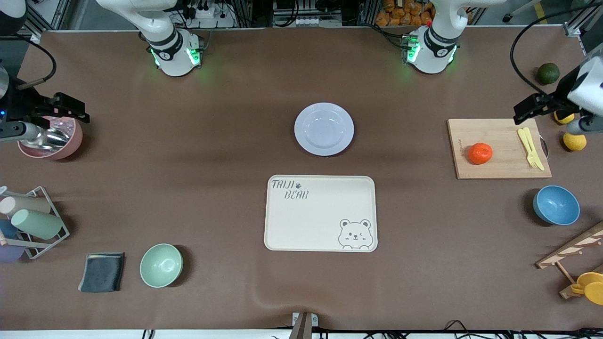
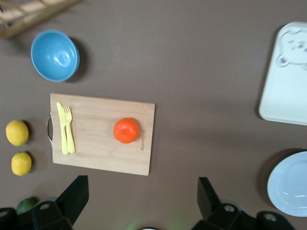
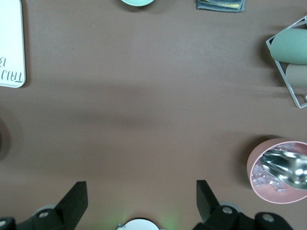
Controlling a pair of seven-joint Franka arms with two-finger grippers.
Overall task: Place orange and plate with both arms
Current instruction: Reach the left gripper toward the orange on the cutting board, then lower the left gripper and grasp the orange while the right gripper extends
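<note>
The orange (image 1: 480, 153) sits on a wooden cutting board (image 1: 504, 136) toward the left arm's end of the table; it also shows in the left wrist view (image 2: 126, 130). The pale lavender-white plate (image 1: 324, 129) lies empty on the table mid-way between the arms, farther from the front camera than the bear-print tray (image 1: 320, 214); the left wrist view (image 2: 290, 184) shows it too. My left gripper (image 1: 530, 107) (image 2: 142, 191) is open and empty, high over the table by the board's corner. My right gripper (image 1: 70, 109) (image 3: 140, 191) is open and empty, high over a pink bowl (image 1: 56, 141).
A yellow fork and knife (image 1: 530, 148) lie on the board. Lemons (image 1: 574, 141), a dark green fruit (image 1: 548, 73), a blue bowl (image 1: 556, 205) and a wooden rack (image 1: 572, 249) stand at the left arm's end. A cup rack (image 1: 33, 221), a grey cloth (image 1: 102, 271) and a green bowl (image 1: 161, 265) stand at the right arm's end.
</note>
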